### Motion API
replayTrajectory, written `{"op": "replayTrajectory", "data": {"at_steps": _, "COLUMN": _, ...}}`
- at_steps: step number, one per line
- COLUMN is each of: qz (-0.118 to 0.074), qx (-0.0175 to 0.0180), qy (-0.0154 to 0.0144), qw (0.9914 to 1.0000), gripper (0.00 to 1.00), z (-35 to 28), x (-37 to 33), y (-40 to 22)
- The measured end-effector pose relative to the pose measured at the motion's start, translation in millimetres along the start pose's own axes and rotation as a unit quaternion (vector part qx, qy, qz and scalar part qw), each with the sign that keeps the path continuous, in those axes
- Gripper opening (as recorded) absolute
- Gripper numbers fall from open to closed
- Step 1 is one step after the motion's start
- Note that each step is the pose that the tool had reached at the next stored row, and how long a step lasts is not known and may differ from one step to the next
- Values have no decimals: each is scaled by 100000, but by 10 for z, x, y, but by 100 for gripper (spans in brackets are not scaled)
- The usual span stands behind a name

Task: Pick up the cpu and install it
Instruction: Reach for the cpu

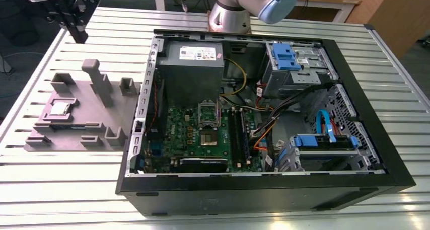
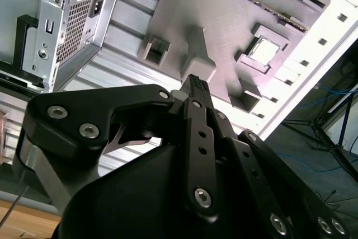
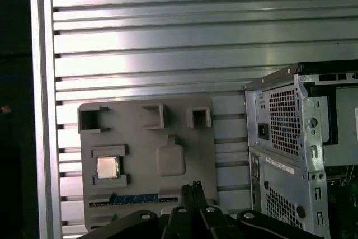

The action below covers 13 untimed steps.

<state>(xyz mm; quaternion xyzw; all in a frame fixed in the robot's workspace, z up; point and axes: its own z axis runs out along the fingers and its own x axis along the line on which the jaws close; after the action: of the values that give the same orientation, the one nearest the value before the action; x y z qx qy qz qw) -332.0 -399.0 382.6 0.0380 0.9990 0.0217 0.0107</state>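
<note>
The cpu [image 1: 60, 108] is a small silver square chip lying flat in a recess of the grey fixture plate [image 1: 80, 127], at the exterior view's left of the open computer case. It also shows in the first wrist view [image 3: 107, 167] and the second wrist view [image 2: 263, 51]. My gripper [image 1: 78, 37] hangs high above the table's far corner at the exterior view's left, well clear of the plate and the cpu. Its fingers meet in both wrist views [image 3: 192, 187] [image 2: 196, 84], shut with nothing between them. The motherboard's socket [image 1: 209, 137] lies inside the case with its lid raised.
The black computer case [image 1: 269, 189] lies on its side on the slatted metal table [image 1: 74, 184]. Inside are a power supply [image 1: 191, 56], drive cages with blue clips [image 1: 285, 56] and cables. Upright grey blocks [image 1: 100, 84] stand on the fixture plate. A blue-edged memory stick [image 3: 134, 198] lies in a slot of the plate.
</note>
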Motion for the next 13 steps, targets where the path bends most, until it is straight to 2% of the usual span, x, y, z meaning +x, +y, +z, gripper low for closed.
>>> {"op": "replayTrajectory", "data": {"at_steps": 7, "qz": 7, "qx": 4, "qy": 39, "qw": 100000, "gripper": 11, "z": 1, "x": 70, "y": -5}}
{"op": "replayTrajectory", "data": {"at_steps": 13, "qz": 5, "qx": 7, "qy": 96, "qw": 100000, "gripper": 11, "z": 3, "x": 103, "y": -8}}
